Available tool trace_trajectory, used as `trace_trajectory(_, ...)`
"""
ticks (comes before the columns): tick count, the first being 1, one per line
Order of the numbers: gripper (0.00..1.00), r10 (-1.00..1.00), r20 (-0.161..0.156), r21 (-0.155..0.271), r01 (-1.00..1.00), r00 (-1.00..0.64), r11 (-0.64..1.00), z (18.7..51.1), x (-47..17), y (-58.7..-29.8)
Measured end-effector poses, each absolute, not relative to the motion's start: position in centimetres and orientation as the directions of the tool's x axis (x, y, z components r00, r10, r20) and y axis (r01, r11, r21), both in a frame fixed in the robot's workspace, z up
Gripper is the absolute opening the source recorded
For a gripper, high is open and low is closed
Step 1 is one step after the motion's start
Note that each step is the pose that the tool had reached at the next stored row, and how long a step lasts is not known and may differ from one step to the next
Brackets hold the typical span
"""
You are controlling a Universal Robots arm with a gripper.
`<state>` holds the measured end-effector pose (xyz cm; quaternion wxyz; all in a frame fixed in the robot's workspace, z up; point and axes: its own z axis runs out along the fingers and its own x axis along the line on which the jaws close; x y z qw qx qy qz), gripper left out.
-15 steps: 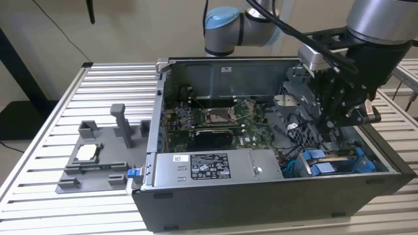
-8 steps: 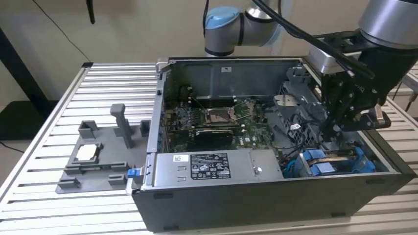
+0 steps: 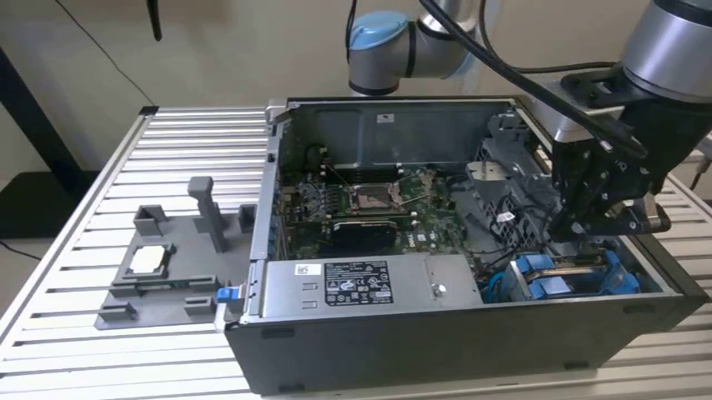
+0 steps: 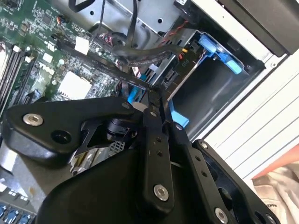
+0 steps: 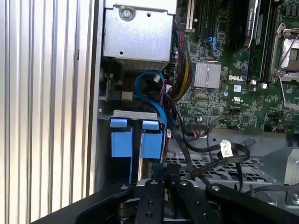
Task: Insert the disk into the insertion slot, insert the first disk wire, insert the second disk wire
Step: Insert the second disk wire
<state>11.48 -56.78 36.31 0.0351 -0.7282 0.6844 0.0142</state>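
Hovering over the insertion slot [image 3: 573,275], the gripper [image 5: 168,175] pinches a black wire [image 5: 180,144]; plugging it needs careful alignment.

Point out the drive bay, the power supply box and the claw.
drive bay [image 5: 125,140]: first wrist view, on its blue plastic part.
power supply box [image 3: 345,287]: exterior view, on its labelled top.
claw [image 4: 156,100]: second wrist view, between the fingertips.

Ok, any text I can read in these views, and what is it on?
Nothing can be quoted reliably.
Power supply box: white label, print too small to read.
Motherboard: white printed marks, fine print too small to read.
Cable tag: white, print too small to read.
Sticker on the case's back wall: too small to read.
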Motion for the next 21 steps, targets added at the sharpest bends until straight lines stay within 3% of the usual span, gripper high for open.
trace_trajectory(21, 0.16, -0.997, -0.072, -0.043, -0.999, 0.011, -0.008, 34.9, 12.2, -57.2)
